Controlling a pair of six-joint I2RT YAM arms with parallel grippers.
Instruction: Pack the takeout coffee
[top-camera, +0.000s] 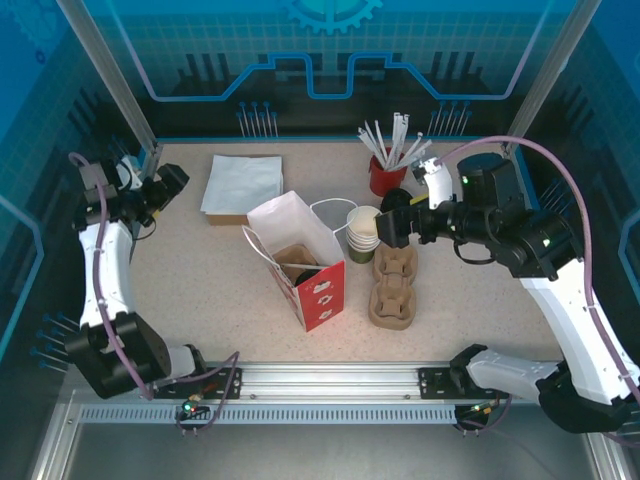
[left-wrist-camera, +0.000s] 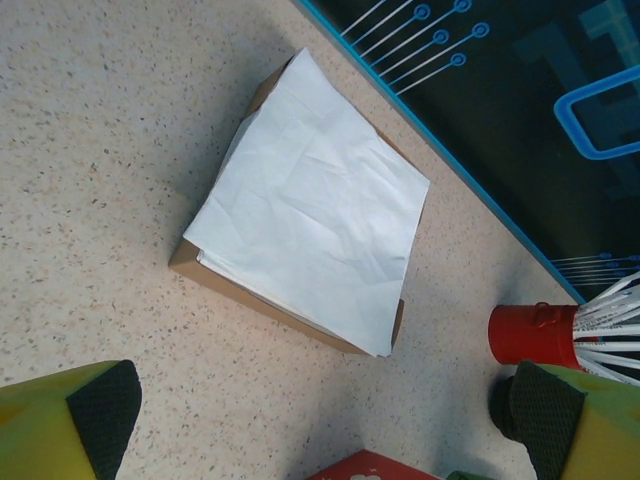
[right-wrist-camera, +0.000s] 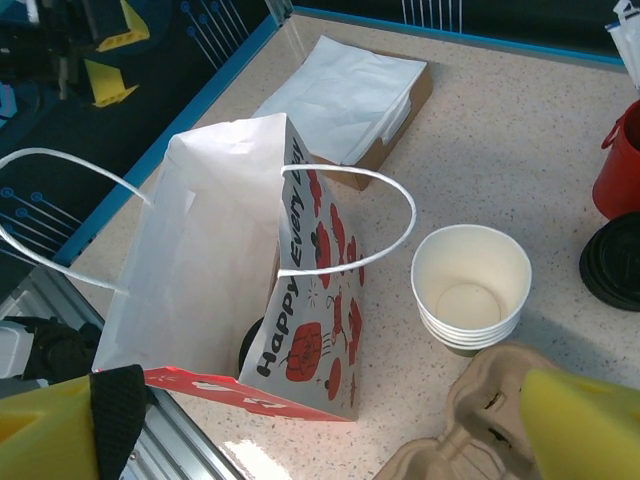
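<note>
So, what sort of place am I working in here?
Probably a mock café packing station inside a lab cell: red printed paper bag, nested stack of cream paper cups, blue printed backdrop panels.

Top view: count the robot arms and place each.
2. The left arm bends along the table's left edge toward the back corner. The right arm reaches in from the right, its claw by the stacked cups.

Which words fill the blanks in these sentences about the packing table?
1. The paper bag is ____ on the outside.
2. In the top view, the stack of cups stands to the ____ of the bag.
3. The white napkins lie on a ____ box.
Missing words: red, right, brown.
</note>
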